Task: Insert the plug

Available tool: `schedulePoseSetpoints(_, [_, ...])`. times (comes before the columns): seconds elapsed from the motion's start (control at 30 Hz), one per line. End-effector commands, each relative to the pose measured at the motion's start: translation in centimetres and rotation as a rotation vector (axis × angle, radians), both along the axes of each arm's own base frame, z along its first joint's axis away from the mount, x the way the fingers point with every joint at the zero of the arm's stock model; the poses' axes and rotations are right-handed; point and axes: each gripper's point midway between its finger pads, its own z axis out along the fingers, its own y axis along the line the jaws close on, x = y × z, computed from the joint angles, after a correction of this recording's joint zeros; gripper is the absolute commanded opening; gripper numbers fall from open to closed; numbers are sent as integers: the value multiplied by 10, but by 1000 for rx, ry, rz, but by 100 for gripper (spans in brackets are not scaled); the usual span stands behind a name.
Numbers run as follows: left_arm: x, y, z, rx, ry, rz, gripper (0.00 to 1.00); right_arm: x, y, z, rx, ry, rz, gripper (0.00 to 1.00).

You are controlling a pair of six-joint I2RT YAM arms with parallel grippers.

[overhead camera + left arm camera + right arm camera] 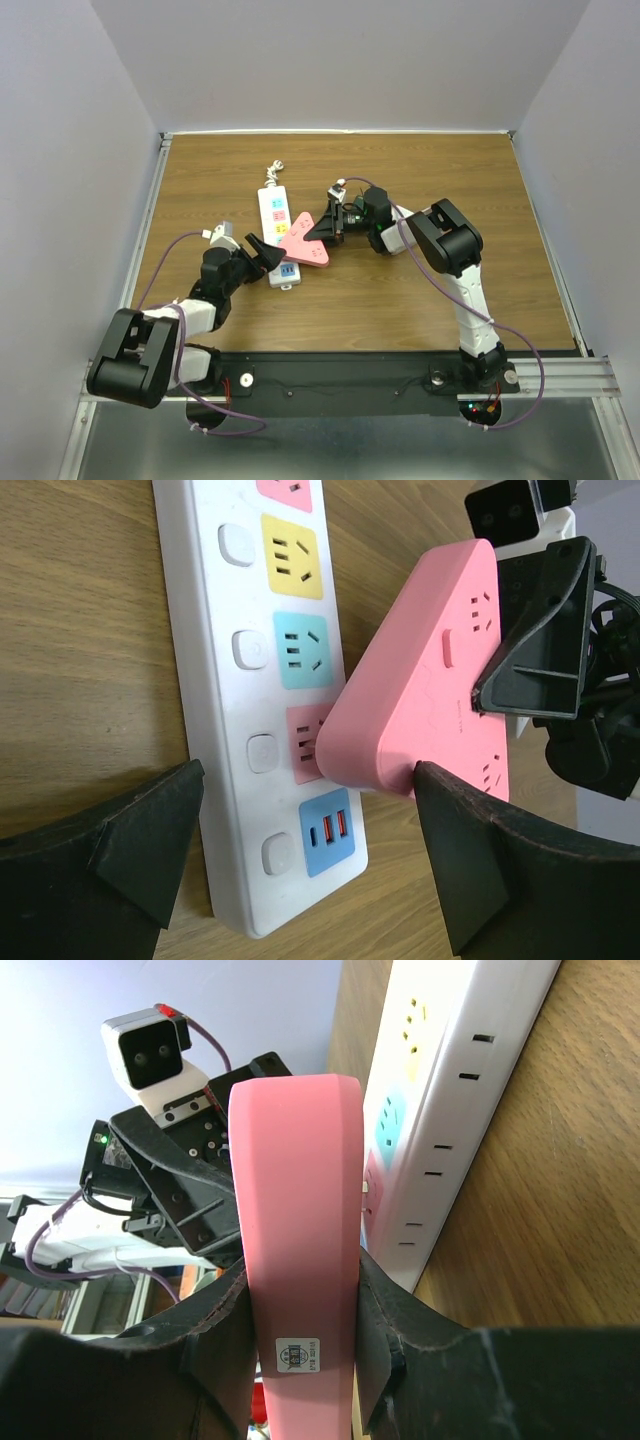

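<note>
Right hand (300,1285) clamps pink plug (295,1160), prongs hidden against white strip (455,1100).

1 white power strip (271,208); 1 pink plug (303,245).

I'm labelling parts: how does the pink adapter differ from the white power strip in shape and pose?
The pink adapter is a rounded triangle; the white power strip is a long bar with coloured socket panels. The white power strip lies flat on the table; the pink adapter is held up in the jaws of the right gripper, one corner over the strip's pink socket. Both carry sockets.
</note>
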Motion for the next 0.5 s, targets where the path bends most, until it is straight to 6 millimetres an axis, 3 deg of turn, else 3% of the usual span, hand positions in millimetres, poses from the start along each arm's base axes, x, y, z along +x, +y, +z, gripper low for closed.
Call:
schedulePoseSetpoints(0.0, [7,3,0,27,-15,9,95,0,1,-2,15,-49,-6,0])
schedulePoseSetpoints(0.47, [3,2,-28,34,84,4,75,6,-1,-16,-66,-64,-51,3])
